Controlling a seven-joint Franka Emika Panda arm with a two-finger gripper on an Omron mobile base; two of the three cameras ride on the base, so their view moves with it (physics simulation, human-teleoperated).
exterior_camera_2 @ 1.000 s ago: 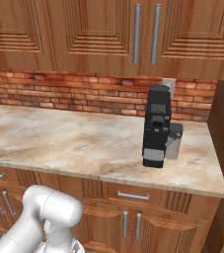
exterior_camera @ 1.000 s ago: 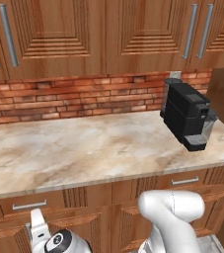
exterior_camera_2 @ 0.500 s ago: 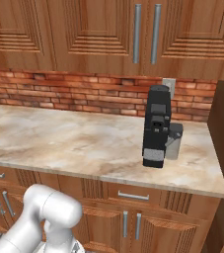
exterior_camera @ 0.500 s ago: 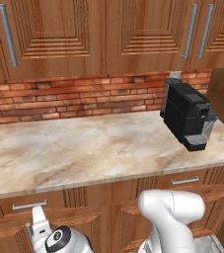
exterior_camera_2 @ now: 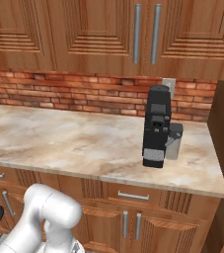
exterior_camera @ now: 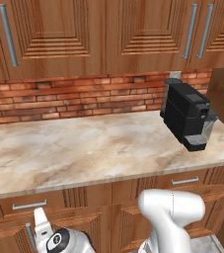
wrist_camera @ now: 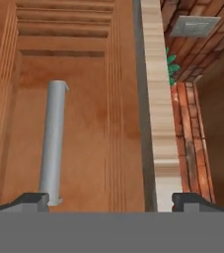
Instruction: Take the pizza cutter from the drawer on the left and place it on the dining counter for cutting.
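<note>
I see the drawer (wrist_camera: 69, 113) front close ahead of my gripper (wrist_camera: 111, 200), its silver bar handle (wrist_camera: 53, 141) just beyond the left fingertip (wrist_camera: 32, 200). The fingers stand wide apart, holding nothing. The drawer's closed front hides whatever lies inside. Right of the handle runs the marble counter edge (wrist_camera: 153, 99), then brick wall (wrist_camera: 185, 128).

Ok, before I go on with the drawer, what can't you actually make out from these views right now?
- Pizza cutter: nothing tells me where it is; the drawer is shut, hiding its inside.
- Gripper: only the tips of the fingers rise into the hand view.
</note>
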